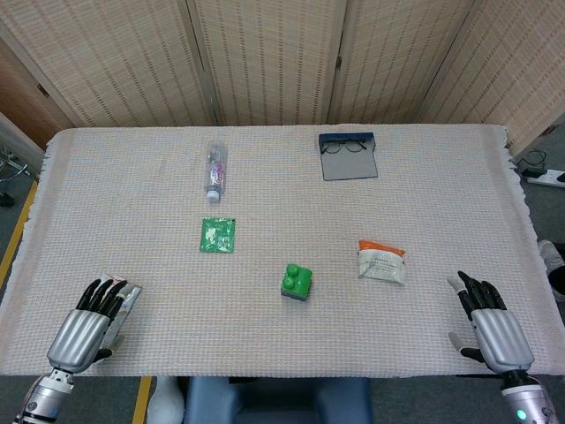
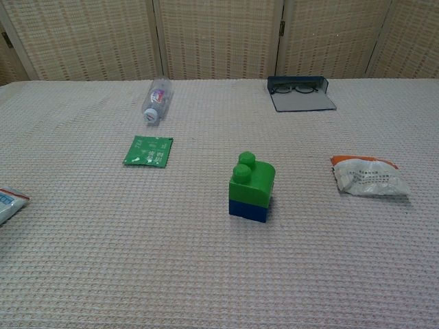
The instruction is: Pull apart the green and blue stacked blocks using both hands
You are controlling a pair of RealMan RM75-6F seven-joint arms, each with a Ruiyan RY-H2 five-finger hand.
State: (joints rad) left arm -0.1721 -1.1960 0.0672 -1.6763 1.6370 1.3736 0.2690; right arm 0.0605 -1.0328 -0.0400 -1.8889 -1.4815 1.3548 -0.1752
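A green block [image 1: 297,281] [image 2: 252,181] sits stacked on a blue block [image 1: 297,295] [image 2: 249,209] near the middle of the table, a little toward the front. My left hand [image 1: 88,327] hovers over the front left edge, fingers stretched out and apart, holding nothing. My right hand [image 1: 490,322] hovers over the front right edge, fingers also spread and empty. Both hands are far from the blocks. Neither hand shows in the chest view.
A plastic bottle [image 1: 215,170] lies at the back left, with a green packet [image 1: 217,235] in front of it. An open glasses case [image 1: 348,155] sits at the back. A white and orange pouch [image 1: 382,261] lies right of the blocks. A small packet [image 2: 8,203] lies under my left hand.
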